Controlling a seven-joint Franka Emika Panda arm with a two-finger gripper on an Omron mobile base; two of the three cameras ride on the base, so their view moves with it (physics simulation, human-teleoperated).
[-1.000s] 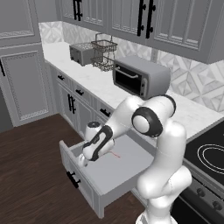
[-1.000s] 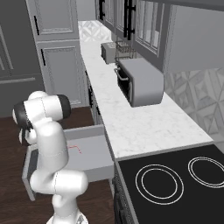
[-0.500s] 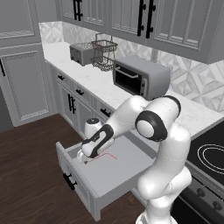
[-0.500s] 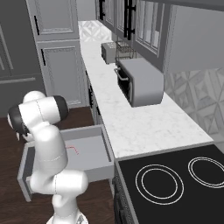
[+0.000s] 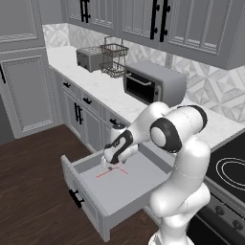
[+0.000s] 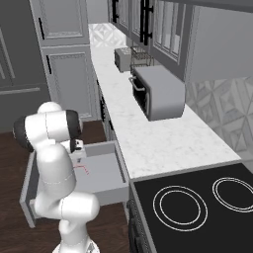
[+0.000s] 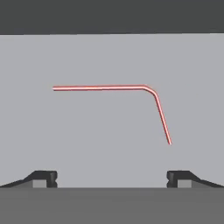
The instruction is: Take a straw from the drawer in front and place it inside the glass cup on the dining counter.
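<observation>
Hand view: gripper (image 7: 112,177) fingers spread wide, empty, poised above the straw (image 7: 131,88). The straw lies flat on the floor of the open drawer (image 5: 124,191), untouched.

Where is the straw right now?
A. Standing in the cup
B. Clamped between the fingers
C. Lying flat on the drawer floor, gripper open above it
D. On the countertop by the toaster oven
C: the straw lies flat on the drawer floor, apart from the gripper, whose fingertips stand wide open.
</observation>
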